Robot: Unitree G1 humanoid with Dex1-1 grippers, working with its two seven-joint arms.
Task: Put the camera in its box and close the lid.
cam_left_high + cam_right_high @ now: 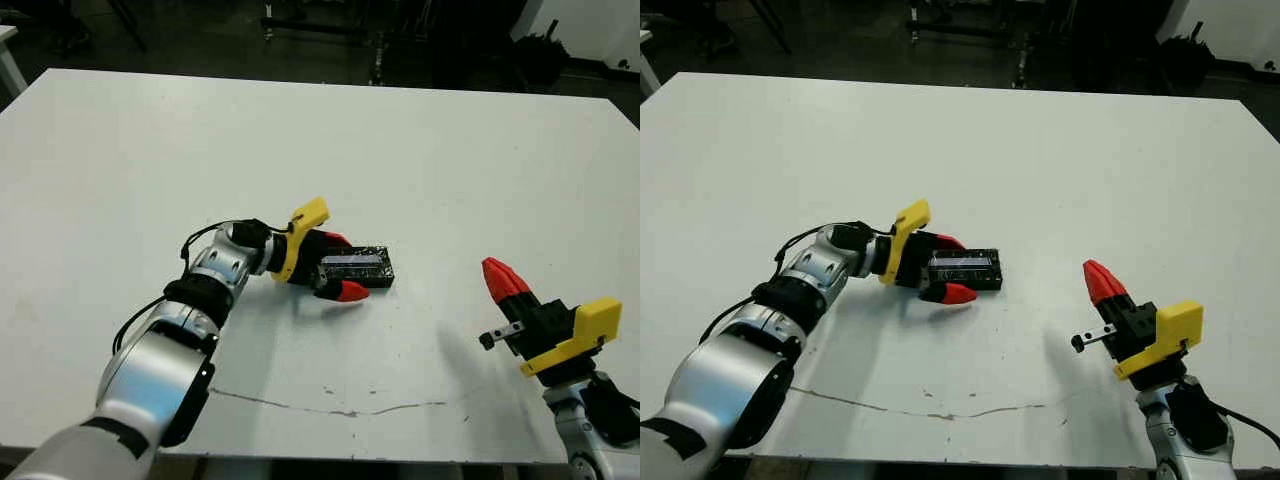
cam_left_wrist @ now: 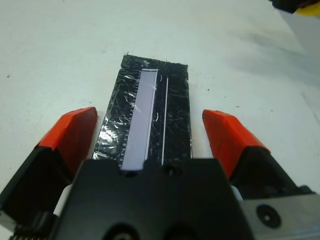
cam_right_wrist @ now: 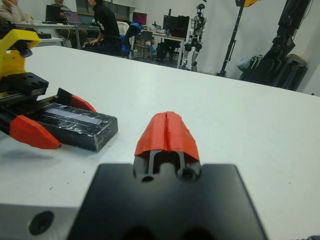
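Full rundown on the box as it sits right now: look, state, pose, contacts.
The box lies flat near mid-table, closed by the lid, a black panel under crinkled shiny wrap with a pale reflective strip. The camera isn't visible. The left gripper straddles one short end, red fingers open on either side, apparently clear of it. The right gripper is shut, well away.

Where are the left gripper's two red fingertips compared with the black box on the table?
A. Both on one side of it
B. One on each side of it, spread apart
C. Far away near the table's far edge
B: the left gripper is open, with a fingertip on either long side of the closed box.
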